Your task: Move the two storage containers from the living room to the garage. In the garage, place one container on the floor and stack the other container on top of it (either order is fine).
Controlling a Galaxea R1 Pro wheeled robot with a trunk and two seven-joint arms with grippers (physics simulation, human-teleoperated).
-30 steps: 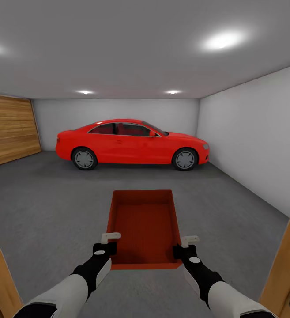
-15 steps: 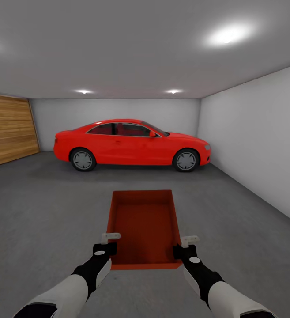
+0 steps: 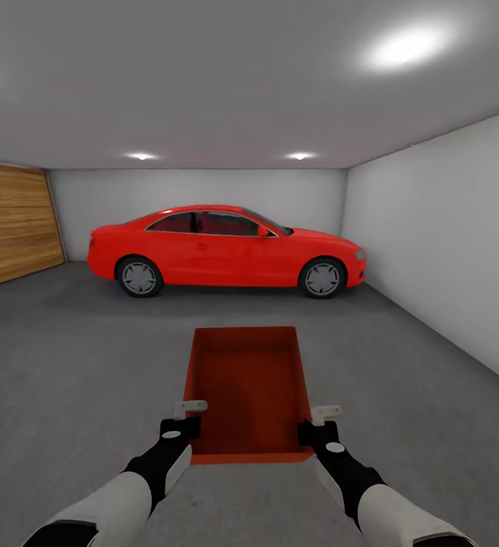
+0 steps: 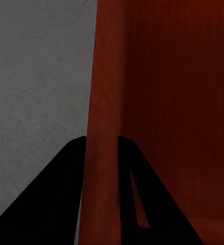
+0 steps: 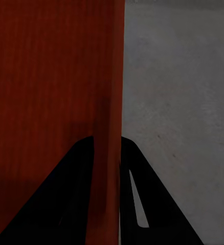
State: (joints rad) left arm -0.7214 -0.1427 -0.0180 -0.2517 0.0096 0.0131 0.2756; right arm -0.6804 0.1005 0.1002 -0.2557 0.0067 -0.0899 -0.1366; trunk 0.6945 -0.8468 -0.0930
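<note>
I hold one orange-red lidless storage container [image 3: 250, 391] out in front of me, above the dark grey garage floor [image 3: 74, 365]. My left gripper [image 3: 189, 422] is shut on its left wall near the near corner, and my right gripper [image 3: 314, 425] is shut on its right wall. In the left wrist view the thin red wall [image 4: 103, 153] runs between the two dark fingers [image 4: 66, 194]. The right wrist view shows the same pinch, the container wall [image 5: 108, 153] caught between that gripper's fingers [image 5: 137, 194]. The bin is empty inside.
A red car [image 3: 226, 249] is parked across the far end of the garage. A slatted wooden door [image 3: 14, 224] covers the left wall, and a plain white wall [image 3: 446, 251] runs along the right. Grey concrete lies between me and the car.
The view has advanced into the garage: the wooden door frame at both edges has dropped out of sight and the car looks slightly larger. Both grippers keep the same hold on the container.
</note>
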